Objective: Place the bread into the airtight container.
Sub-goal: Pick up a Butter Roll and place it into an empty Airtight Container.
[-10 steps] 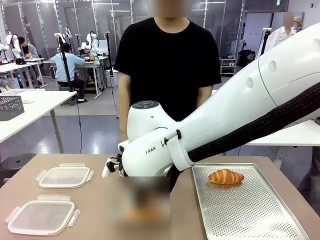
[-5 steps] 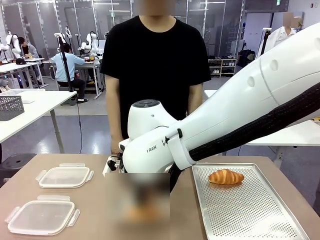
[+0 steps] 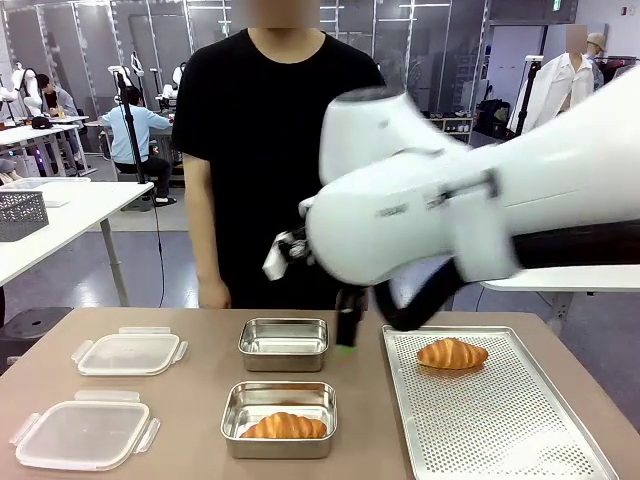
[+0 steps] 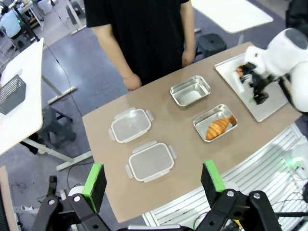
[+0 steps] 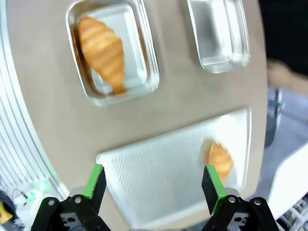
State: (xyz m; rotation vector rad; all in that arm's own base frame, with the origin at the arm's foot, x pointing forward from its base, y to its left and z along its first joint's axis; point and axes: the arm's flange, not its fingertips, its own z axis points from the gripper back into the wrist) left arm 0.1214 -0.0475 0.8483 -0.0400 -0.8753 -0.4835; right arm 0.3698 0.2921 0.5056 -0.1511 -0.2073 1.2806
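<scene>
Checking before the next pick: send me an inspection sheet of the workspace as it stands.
Surface: brown table, no spills seen.
Job's things: first croissant lies in the near metal container; second croissant lies on the perforated tray; far metal container holds nothing.
Clutter: far lid and near lid, clear plastic, on the table at the robot's left, off the containers.
Grippers: right gripper open, empty, raised near the tray; left gripper open, empty, high above the table.
Cables: black hose along the right arm, blurred.
Surroundings: person standing at the far edge, hand hanging down.
</scene>
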